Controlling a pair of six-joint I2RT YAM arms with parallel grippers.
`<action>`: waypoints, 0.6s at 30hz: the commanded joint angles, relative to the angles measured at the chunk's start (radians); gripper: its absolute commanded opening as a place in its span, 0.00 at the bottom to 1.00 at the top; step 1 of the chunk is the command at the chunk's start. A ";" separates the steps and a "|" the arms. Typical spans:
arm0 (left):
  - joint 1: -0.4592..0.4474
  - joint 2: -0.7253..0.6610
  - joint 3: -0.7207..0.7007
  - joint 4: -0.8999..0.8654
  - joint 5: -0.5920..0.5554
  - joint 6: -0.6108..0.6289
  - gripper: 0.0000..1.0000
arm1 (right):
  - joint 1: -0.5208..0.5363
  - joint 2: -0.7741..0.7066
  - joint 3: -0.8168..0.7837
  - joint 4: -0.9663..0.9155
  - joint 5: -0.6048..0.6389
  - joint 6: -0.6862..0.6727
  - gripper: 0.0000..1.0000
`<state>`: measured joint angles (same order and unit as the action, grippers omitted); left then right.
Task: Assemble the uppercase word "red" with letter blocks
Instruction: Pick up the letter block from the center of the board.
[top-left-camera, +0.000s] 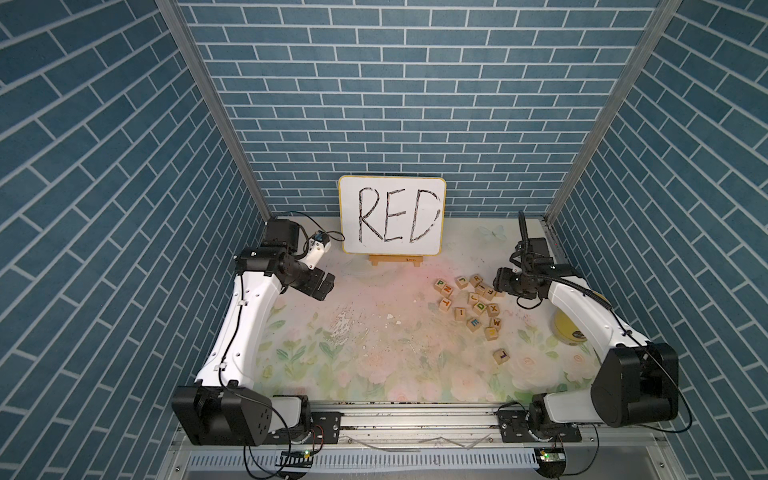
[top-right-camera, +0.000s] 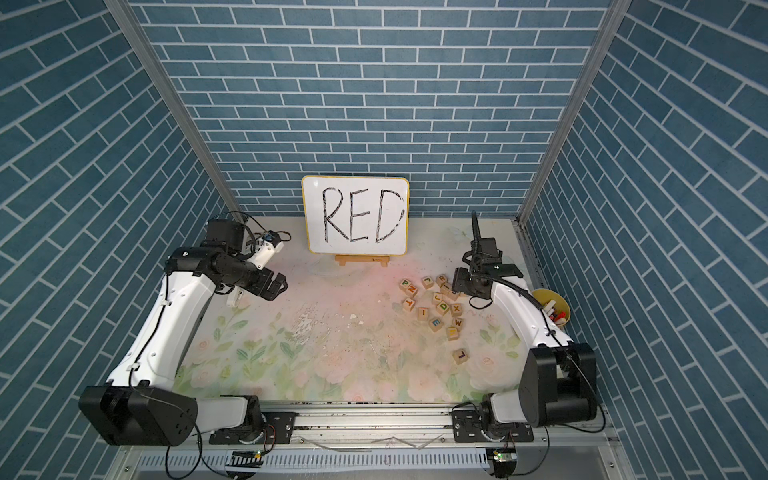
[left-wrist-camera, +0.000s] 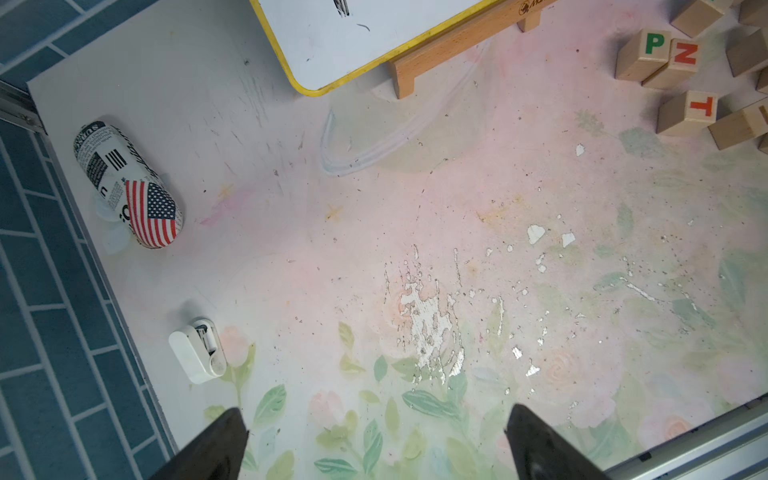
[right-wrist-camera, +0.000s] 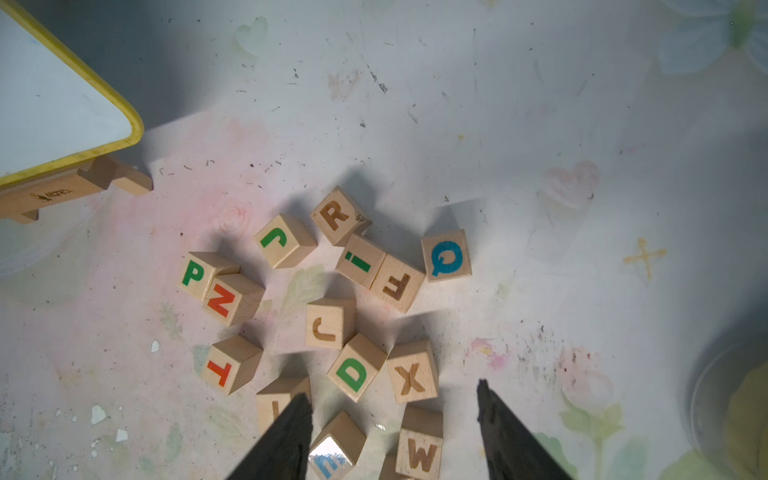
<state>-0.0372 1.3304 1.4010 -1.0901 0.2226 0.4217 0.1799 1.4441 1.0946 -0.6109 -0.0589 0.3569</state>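
Our left gripper (left-wrist-camera: 376, 419) hangs with its jaws spread wide and nothing between them. Ahead of them lies only bare floral table mat (left-wrist-camera: 415, 208), and far beyond is the white, yellow-rimmed board (top-left-camera: 392, 214) reading RED. We judge that this bare stretch, well clear of the mat's edges, is the room for laying out the 3 letters.

The small light-wood letter blocks (top-left-camera: 470, 298) sit clustered beneath our right gripper (right-wrist-camera: 394, 392), whose jaws stand partly open and grip nothing. Just ahead, between the jaws, is the green D block (right-wrist-camera: 355, 372), with the brown X block (right-wrist-camera: 412, 372) just beside it. The orange-brown R block (right-wrist-camera: 334, 216) lies farther ahead. The blue E block (top-left-camera: 473, 323) sits back under the jaws.

None is placed yet. For whichever we take first, we should turn the jaws onto 2 free faces, descend squarely and lift straight up so the neighbours stay put.
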 joint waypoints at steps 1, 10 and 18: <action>0.000 -0.004 0.005 -0.033 0.028 0.020 0.99 | 0.009 0.055 0.043 -0.004 0.001 -0.063 0.63; 0.000 -0.083 -0.075 -0.045 0.034 0.070 0.99 | 0.012 0.241 0.188 0.005 -0.063 -0.156 0.62; -0.001 -0.113 -0.103 -0.063 0.043 0.085 0.99 | 0.028 0.448 0.389 -0.070 -0.082 -0.216 0.61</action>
<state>-0.0372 1.2289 1.3098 -1.1229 0.2508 0.4881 0.1967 1.8416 1.4368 -0.6209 -0.1249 0.2070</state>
